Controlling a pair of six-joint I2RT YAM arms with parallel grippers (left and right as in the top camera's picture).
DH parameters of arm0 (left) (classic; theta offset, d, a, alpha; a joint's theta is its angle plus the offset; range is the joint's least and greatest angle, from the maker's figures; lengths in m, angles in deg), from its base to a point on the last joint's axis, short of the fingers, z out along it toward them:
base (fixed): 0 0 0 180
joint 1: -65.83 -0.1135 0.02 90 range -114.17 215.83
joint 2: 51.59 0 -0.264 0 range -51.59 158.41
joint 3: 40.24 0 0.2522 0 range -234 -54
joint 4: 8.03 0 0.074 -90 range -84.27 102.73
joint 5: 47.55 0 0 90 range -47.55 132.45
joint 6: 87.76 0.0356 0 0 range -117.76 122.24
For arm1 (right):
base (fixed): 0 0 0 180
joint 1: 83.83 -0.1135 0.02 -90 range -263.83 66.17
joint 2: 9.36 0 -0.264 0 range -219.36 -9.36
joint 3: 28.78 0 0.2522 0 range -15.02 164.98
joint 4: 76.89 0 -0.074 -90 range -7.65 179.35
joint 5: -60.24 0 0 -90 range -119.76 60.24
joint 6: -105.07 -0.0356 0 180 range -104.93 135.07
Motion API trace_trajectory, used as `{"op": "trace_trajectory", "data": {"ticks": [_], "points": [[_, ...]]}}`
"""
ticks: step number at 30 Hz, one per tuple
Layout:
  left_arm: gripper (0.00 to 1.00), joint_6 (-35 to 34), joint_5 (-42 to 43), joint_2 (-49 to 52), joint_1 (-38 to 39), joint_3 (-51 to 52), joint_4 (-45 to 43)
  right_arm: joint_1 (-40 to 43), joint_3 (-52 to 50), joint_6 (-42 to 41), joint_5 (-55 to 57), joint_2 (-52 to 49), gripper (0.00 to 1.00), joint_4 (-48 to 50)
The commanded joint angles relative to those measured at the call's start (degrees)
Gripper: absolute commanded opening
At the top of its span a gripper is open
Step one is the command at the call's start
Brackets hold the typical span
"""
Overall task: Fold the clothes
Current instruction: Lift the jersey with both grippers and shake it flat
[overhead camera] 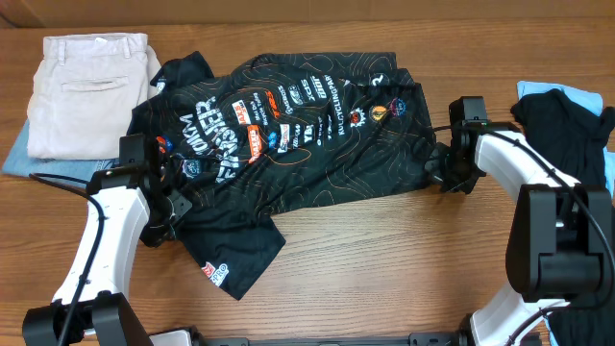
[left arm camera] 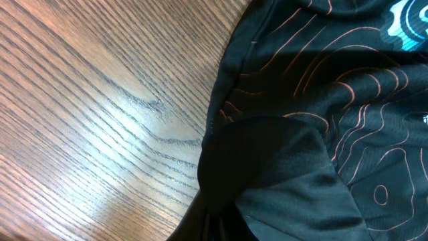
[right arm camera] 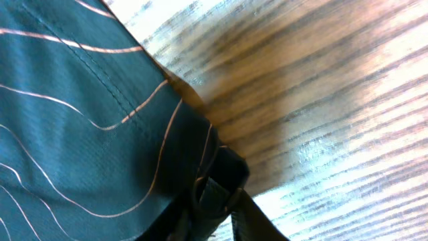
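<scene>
Near sleeve: closest to me, one sleeve of the shirt [overhead camera: 298, 125] trailed toward the front edge of the table [overhead camera: 384, 259], lying flat with a small logo patch at its tip.
Left gripper: the left gripper [overhead camera: 171, 207] sat on the shirt's left end just behind that sleeve. Its jaws were closed, and in the left wrist view black cloth [left arm camera: 334, 134] bunched down into them, so I took it to be gripping the shirt.
Right gripper: the right gripper [overhead camera: 444, 175] was at the opposite, right edge. In its wrist view the hem [right arm camera: 67, 134] ran in against the dark fingers [right arm camera: 224, 191], but the picture was blurred and I could not tell whether they had pinched it.
Shirt's lie: it was spread logos-up mid-table, its long axis running left to right between the two grippers. The body lay rightward and farther back from the left one, leftward from the right one.
Nearer arm: neither, as each was at its own end, so I'd judge the fold would need both to lift together.
Far side: beige trousers [overhead camera: 86, 86] lay folded at the back left, just beside the shirt's far sleeve; a dark garment [overhead camera: 567, 135] lay at the right.
</scene>
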Motion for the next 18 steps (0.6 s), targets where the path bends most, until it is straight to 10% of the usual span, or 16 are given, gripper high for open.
{"op": "trace_trajectory", "data": {"ticks": [1,18], "points": [[0.04,1.1,-1.2,-0.4,-0.2,-0.8,0.0,-0.1,-0.7,-0.7,0.6,0.1,0.14,1.4],[0.04,13.2,-0.9,-3.7,-0.3,-21.3,10.4,4.4,12.9,-0.5,4.0,17.0,0.04,-17.9]]}}
